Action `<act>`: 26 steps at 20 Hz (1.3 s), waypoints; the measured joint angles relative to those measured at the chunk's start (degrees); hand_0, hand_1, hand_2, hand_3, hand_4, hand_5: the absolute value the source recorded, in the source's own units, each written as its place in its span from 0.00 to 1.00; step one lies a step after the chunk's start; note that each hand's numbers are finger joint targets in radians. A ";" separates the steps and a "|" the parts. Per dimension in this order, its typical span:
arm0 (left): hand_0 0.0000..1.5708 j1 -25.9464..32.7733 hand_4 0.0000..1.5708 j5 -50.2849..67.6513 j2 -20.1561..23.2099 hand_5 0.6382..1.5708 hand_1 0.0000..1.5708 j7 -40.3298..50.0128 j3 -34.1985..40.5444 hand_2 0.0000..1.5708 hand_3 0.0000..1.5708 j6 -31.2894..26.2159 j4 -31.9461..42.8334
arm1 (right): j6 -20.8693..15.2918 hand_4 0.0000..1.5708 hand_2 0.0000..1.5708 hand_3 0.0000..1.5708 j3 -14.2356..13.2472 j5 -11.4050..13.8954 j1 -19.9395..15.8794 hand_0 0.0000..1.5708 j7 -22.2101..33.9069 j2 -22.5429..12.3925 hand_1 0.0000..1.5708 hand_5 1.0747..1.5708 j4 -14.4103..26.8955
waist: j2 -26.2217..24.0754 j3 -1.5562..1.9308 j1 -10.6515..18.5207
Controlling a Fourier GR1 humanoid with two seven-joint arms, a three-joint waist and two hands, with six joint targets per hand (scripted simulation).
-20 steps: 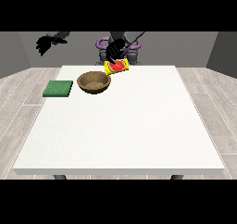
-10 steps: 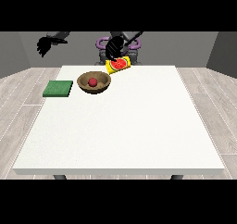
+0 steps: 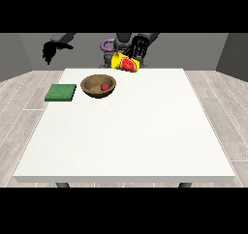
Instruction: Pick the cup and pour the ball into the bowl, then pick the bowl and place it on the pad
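A brown wooden bowl (image 3: 92, 88) stands on the white table (image 3: 126, 131) at the back left, and a small red ball (image 3: 104, 86) lies inside it. Just right of the bowl and above the table's far edge, the yellow cup (image 3: 126, 64) with its red patch is tipped on its side, mouth towards the bowl. The hand at the view's right (image 3: 137, 46) is curled round the cup from above. A flat green pad (image 3: 61, 92) lies left of the bowl. The hand at the view's left (image 3: 50, 51) hangs raised beyond the table's far left corner, with its fingers relaxed and nothing in it.
The robot's torso (image 3: 121, 42) stands behind the far edge of the table. White tabletop stretches from the bowl to the near edge. Grey wooden floor surrounds the table.
The red ball has left the cup and now lies in the bowl, rolled a little to its right side. The tipped cup has risen slightly. The other hand has moved down slightly.
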 measured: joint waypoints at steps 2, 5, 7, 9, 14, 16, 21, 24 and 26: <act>0.00 3.25 0.00 8.31 -0.83 0.97 0.00 -1.70 3.89 0.00 0.00 3.13 -2.87 | -0.73 0.21 0.00 0.00 0.45 0.03 -0.74 0.00 -0.15 1.21 0.00 0.99 -0.56 | 2.21 -0.26 -0.17; 0.00 7.55 0.00 21.69 -1.55 0.98 0.00 -6.19 7.76 0.00 0.00 5.70 -7.55 | -2.37 0.19 0.00 0.00 1.47 0.57 -2.54 0.00 -0.09 2.94 0.00 1.00 -1.68 | 5.14 -0.35 -0.46; 0.00 10.37 0.00 30.60 -1.82 0.99 0.00 -10.43 9.11 0.00 0.00 5.23 -10.88 | -4.21 0.16 0.00 0.00 2.13 1.27 -3.17 0.00 -0.07 4.48 0.00 1.00 -2.16 | 6.22 -0.22 0.04; 0.00 13.29 0.00 38.46 -1.97 0.99 0.00 -15.42 9.67 0.00 0.00 3.67 -13.80 | -7.17 0.14 0.00 0.00 2.90 2.39 -3.94 0.00 0.18 6.43 0.00 1.00 -2.87 | 6.98 -0.02 1.03; 0.00 20.06 0.00 50.68 -2.14 0.99 0.00 -27.82 10.91 0.00 0.00 -3.23 -17.22 | -14.69 0.20 0.00 0.00 4.54 4.50 -5.43 0.00 0.34 12.14 0.00 1.00 -3.98 | 8.87 0.50 4.45; 0.00 21.32 0.00 53.08 -1.63 0.99 0.00 -29.98 11.59 0.00 0.00 -6.12 -18.22 | -16.47 0.21 0.00 0.00 4.59 4.98 -5.69 0.00 -0.70 13.33 0.00 1.00 -2.62 | 9.07 0.63 5.34; 0.00 24.25 0.00 56.71 0.31 0.99 0.00 -33.83 13.21 0.00 0.00 -11.36 -20.35 | -19.15 0.17 0.00 0.00 4.02 5.45 -8.28 0.00 -3.98 13.97 0.00 0.99 3.32 | 9.82 0.81 6.92; 0.00 24.98 0.00 57.62 1.76 0.99 0.00 -34.16 14.41 0.00 0.00 -13.14 -21.42 | -19.78 0.14 0.00 0.00 3.73 5.34 -10.48 0.00 -5.67 13.37 0.00 0.99 7.48 | 9.79 0.84 6.87; 0.00 25.97 0.00 57.96 2.42 0.99 0.00 -34.15 14.57 0.00 0.00 -14.33 -22.64 | -19.58 0.12 0.00 0.00 3.20 5.11 -11.07 0.00 -7.78 12.78 0.00 0.98 10.59 | 9.97 0.87 7.23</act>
